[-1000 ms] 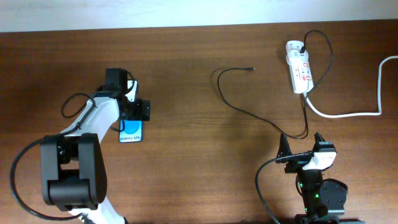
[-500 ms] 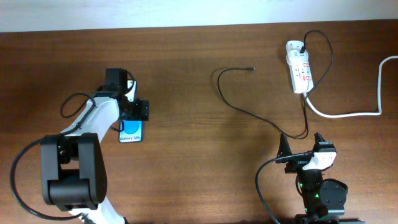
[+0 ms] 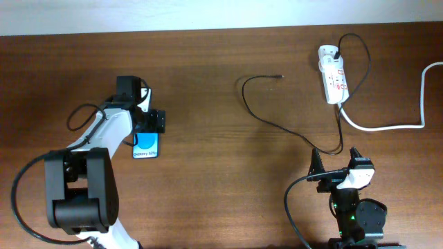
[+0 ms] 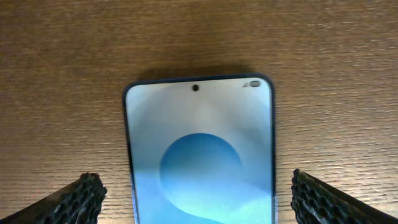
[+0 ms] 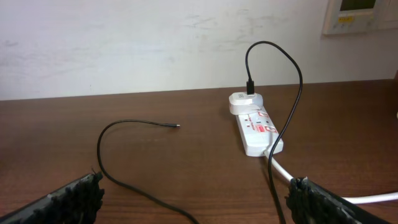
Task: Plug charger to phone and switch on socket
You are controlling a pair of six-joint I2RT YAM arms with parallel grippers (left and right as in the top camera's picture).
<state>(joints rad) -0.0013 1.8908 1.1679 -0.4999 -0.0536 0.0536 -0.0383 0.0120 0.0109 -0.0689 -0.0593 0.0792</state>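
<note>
The phone (image 3: 145,146) lies flat on the brown table with its blue screen up; in the left wrist view the phone (image 4: 199,143) fills the centre. My left gripper (image 3: 147,127) is open and straddles the phone's far end, its fingertips (image 4: 81,198) clear of both edges. The charger (image 3: 277,126) is a thin black cable looping across the table, its free tip (image 3: 279,77) resting apart from the phone. It runs to an adapter in the white socket (image 3: 333,81). My right gripper (image 3: 336,160) hangs open near the front edge, over the charger (image 5: 99,149) and facing the socket (image 5: 258,130).
A thick white cord (image 3: 387,126) runs from the socket to the table's right edge. A pale wall (image 5: 155,43) rises behind the table's far edge. The left arm's base (image 3: 79,194) stands at the front left.
</note>
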